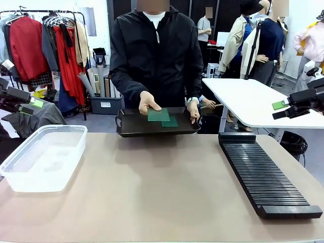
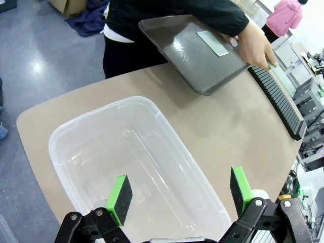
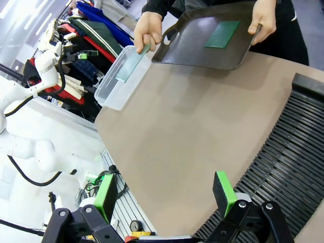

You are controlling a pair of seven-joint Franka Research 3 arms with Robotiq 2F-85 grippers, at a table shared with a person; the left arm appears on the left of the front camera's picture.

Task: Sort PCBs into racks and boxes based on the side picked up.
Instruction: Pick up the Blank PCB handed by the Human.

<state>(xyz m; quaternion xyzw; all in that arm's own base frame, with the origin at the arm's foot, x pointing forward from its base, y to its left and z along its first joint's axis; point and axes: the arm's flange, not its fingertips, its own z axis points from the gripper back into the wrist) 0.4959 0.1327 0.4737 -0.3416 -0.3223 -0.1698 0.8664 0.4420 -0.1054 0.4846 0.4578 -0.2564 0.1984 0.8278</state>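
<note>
- A person (image 1: 157, 55) stood at the far side of the counter (image 1: 152, 192) and held a black tray (image 1: 131, 129) at its far edge, likely so the robot could get at what lay on it.
- One hand (image 1: 148, 103) had its fingers on a PCB (image 1: 158, 115), as if to pick it out.
- A second PCB (image 1: 172, 122) lay flat on the tray, and the other hand (image 1: 193, 109) held the tray's end.
- The clear tub (image 1: 30, 174) sat on the robot's left and the long black rack (image 1: 263, 174) on its right. Both had nothing in them, ready, I think, for sorted boards.
- The left gripper (image 2: 179, 195) hung over the tub with its fingers wide apart, holding nothing.
- The right gripper (image 3: 166, 195) hung above the counter by the rack, fingers wide apart too, touching nothing.
</note>
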